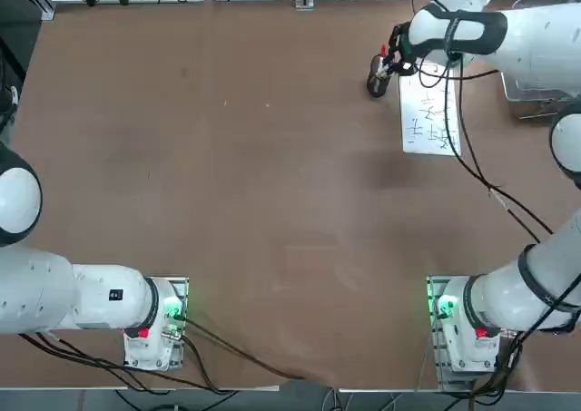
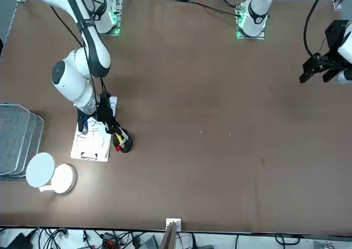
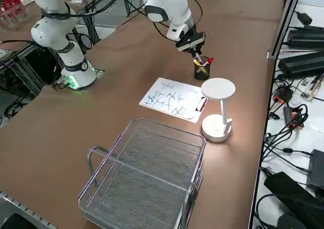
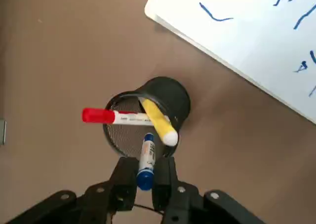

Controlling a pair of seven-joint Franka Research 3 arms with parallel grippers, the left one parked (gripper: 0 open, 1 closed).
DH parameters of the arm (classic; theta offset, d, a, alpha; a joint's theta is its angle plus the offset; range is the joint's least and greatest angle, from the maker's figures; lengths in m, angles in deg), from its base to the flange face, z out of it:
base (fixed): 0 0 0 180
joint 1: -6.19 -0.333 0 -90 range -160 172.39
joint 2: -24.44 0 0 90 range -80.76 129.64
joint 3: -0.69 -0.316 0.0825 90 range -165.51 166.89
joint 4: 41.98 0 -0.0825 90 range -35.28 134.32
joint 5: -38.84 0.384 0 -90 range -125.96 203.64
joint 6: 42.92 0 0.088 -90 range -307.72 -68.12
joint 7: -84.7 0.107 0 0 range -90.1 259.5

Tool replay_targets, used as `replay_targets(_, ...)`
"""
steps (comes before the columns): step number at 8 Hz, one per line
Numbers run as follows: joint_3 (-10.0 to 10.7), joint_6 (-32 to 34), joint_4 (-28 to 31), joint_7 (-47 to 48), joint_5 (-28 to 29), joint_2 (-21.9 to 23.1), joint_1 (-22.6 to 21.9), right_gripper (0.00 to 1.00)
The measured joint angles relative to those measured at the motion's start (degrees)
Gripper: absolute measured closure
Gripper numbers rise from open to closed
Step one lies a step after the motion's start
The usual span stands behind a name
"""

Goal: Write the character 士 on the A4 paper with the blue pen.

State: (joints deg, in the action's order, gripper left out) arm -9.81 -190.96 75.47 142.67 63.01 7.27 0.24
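my fingers point(image 4: 144, 177): clamped on the blue pen point(image 4: 146, 160), its tip inside the black mesh pen cup point(image 4: 148, 116); red-topped pen point(image 4: 113, 116) and yellow pen point(image 4: 159, 121) lean there | arm: reached far, wrist tilted down | A4 paper point(image 1: 428, 113): flat on tabletop point(image 1: 254, 175) beside the cup

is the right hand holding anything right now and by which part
Yes: the right hand is shut on the blue pen, gripping its blue cap end above the pen cup.
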Motion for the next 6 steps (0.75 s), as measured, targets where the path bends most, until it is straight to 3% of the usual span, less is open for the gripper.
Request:
replay_targets(4,0.9,10.1,-2.7,0.0,-7.1,3.8,0.7,0.81)
replay_targets(6,1.8,19.2,-7.2,-0.4,-12.6,4.9,1.0,0.81)
